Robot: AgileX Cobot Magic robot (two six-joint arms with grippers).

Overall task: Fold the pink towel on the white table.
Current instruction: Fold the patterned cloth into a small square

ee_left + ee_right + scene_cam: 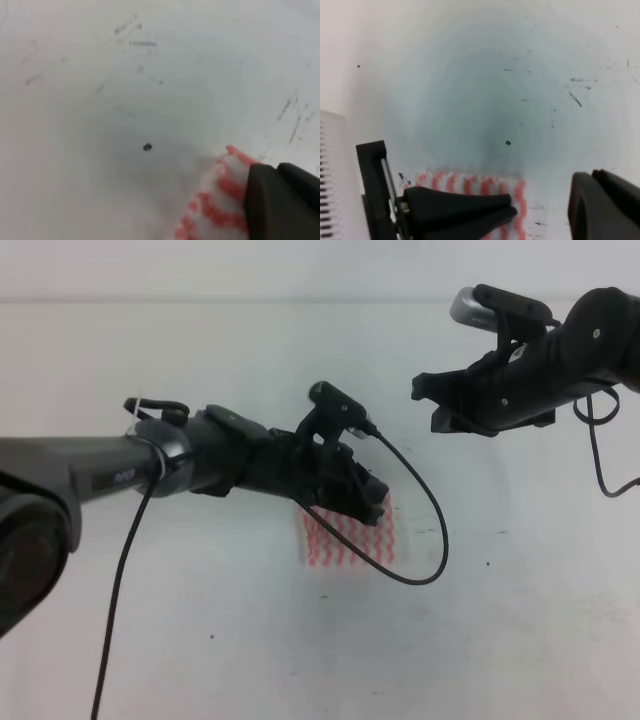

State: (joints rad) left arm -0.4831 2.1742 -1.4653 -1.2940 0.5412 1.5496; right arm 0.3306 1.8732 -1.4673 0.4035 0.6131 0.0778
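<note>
The white table (200, 620) carries the pink towel (345, 540), already a small folded-looking rectangle. The left gripper (368, 502) sits over its upper edge, seemingly pinching an edge, though that grip is unclear; next likely another fold. The right gripper (450, 405) hovers well apart, jaws closed.
</note>
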